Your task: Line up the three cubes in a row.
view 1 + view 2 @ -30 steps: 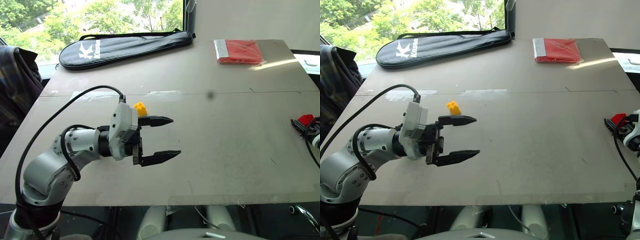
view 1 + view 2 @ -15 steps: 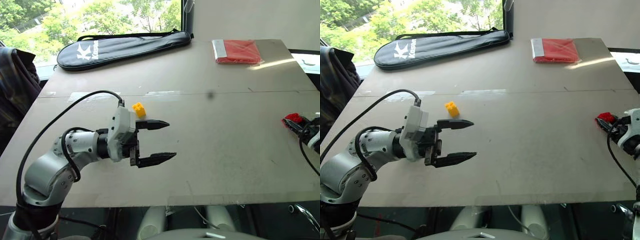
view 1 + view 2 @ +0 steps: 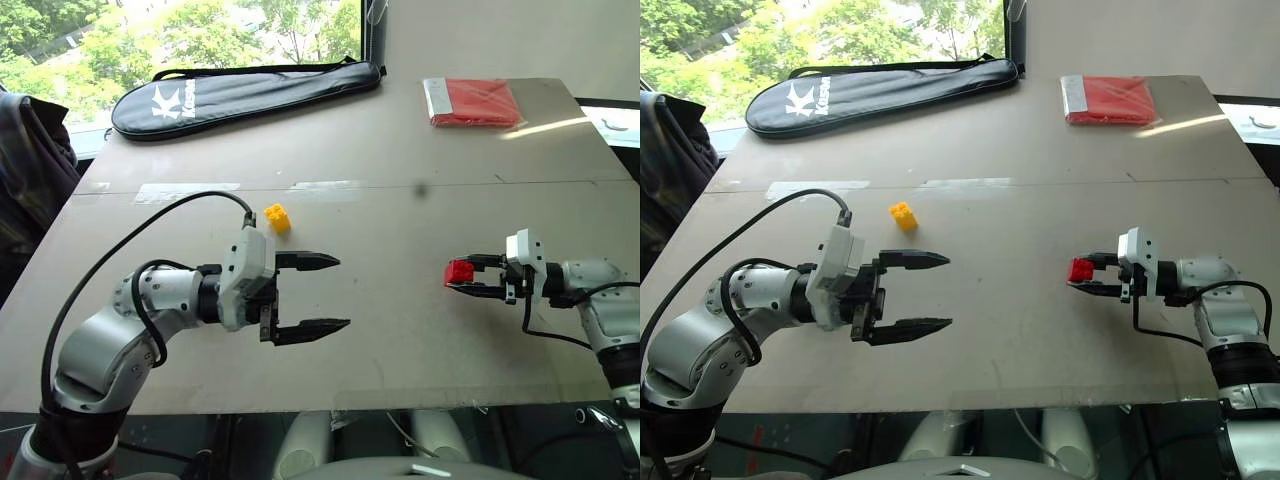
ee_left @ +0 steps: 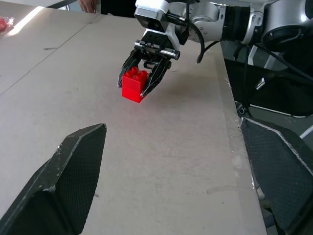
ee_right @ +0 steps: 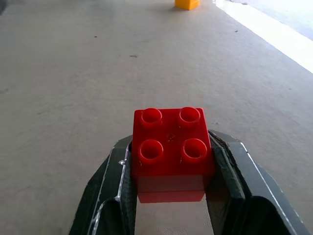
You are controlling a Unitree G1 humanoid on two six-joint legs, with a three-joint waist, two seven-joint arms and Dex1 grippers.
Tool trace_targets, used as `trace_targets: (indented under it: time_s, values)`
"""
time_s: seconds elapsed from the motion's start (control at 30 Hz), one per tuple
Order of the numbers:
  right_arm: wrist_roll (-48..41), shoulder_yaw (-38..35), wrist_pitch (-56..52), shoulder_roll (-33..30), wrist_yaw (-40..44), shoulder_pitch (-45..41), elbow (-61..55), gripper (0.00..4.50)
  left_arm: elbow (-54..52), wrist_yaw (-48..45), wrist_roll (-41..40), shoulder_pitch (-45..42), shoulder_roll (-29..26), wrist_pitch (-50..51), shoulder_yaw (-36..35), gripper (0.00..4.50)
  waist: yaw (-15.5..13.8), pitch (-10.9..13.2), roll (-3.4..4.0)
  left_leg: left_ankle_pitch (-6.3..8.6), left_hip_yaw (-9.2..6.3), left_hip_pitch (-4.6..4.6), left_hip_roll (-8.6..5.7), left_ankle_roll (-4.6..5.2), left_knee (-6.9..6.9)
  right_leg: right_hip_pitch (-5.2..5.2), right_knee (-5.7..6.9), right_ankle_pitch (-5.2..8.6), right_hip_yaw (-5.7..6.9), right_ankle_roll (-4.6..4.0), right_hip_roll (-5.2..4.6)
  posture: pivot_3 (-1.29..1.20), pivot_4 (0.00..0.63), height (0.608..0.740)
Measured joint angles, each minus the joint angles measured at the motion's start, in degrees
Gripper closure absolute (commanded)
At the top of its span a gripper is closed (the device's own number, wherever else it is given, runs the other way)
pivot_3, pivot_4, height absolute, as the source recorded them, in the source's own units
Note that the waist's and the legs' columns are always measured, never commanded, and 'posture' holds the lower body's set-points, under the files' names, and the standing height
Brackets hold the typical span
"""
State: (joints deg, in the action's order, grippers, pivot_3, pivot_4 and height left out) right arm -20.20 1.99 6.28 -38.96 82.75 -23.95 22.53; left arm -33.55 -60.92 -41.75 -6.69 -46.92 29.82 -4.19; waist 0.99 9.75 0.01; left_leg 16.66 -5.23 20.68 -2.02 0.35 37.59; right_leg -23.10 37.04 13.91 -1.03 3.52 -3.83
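A red cube (image 3: 459, 272) is gripped by the right gripper (image 3: 462, 277) above the table (image 3: 400, 200), while the left gripper (image 3: 322, 293) is held wide open and empty near a yellow cube (image 3: 277, 217).

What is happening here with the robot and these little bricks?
The robot is lining up toy bricks on the table. Its right gripper is shut on the red brick and holds it over the table's right part, pointing toward the middle. The left gripper hangs open and empty over the table, near the yellow brick, which lies on the table just beyond it. No row is formed yet.
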Motion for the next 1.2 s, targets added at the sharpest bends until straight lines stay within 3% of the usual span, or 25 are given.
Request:
trace_targets:
  time_s: [0.13,0.47,1.07,1.2]
  values:
    - [-0.49,1.89,1.60,0.12,6.01,-7.47,8.82,3.16,-1.23,1.30,1.00,3.55,-0.04,-0.46,-1.13,0.00,0.02,0.03,-0.03,0.00,0.04,0.03,0.03,-0.01,0.00,-0.05,0.00,-0.03,-0.02,-0.05,-0.01,0.00,0.150,0.740]
    - [-3.47,18.24,10.43,0.54,6.59,-17.65,20.49,3.16,-1.80,2.14,1.19,4.64,-0.03,-1.58,-2.19,0.00,0.03,0.03,-0.05,0.00,0.09,0.06,0.04,-0.02,0.00,-0.11,0.00,-0.09,0.00,-0.12,-0.05,0.00,0.150,0.740]
    - [-7.09,25.64,18.92,0.46,6.69,-22.86,33.22,3.16,-1.81,1.95,1.81,4.67,-0.04,-3.00,-2.20,0.00,0.07,0.03,-0.04,0.00,0.08,0.07,0.04,-0.02,-0.01,-0.13,0.00,-0.10,0.02,-0.14,-0.06,0.00,0.150,0.740]
    - [-7.41,27.71,19.28,0.04,6.72,-23.72,33.88,1.21,-1.80,1.83,2.19,4.51,-0.04,-3.05,-2.17,0.00,0.02,0.03,-0.04,0.00,0.08,0.07,0.04,-0.02,-0.01,-0.14,0.01,-0.11,0.03,-0.14,-0.05,0.00,0.150,0.740]
